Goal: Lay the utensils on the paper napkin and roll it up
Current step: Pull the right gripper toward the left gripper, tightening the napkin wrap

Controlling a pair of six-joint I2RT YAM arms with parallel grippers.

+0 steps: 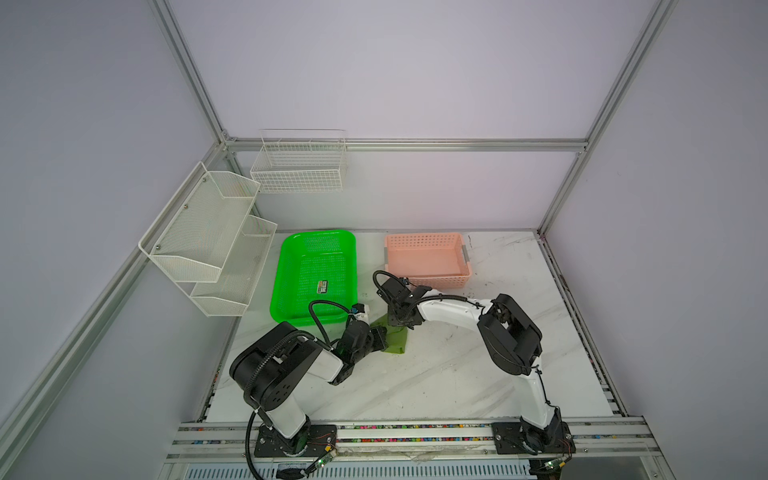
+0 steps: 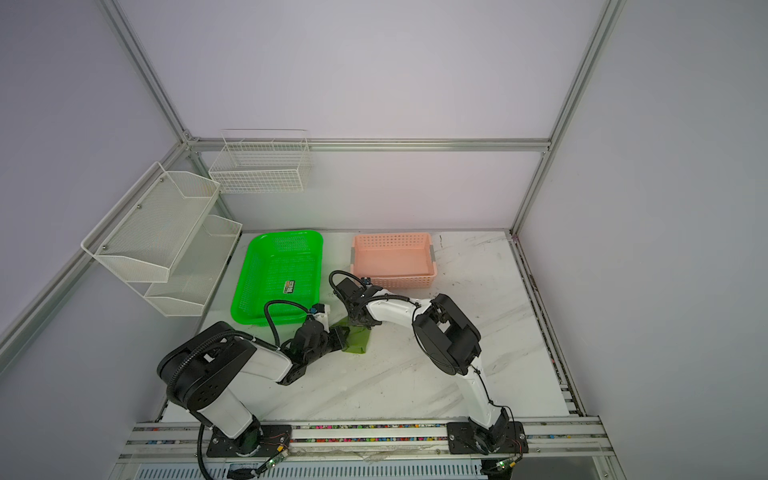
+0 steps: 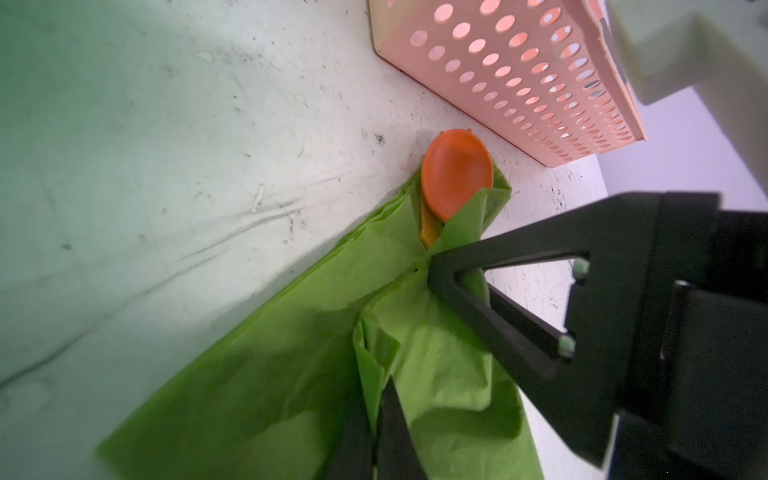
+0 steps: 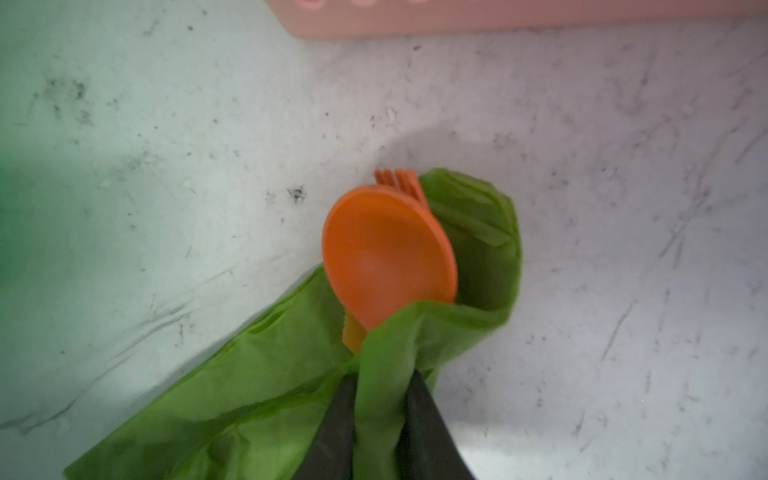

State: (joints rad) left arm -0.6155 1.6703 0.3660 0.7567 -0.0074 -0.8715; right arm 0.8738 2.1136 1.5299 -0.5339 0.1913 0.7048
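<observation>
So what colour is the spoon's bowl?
Orange. The spoon shows best in the right wrist view.

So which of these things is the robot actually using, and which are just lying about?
In use: green napkin, orange spoon, orange fork poking out behind the spoon.

Lying about: green tray, pink basket, white mesh shelf, white wire basket.
</observation>
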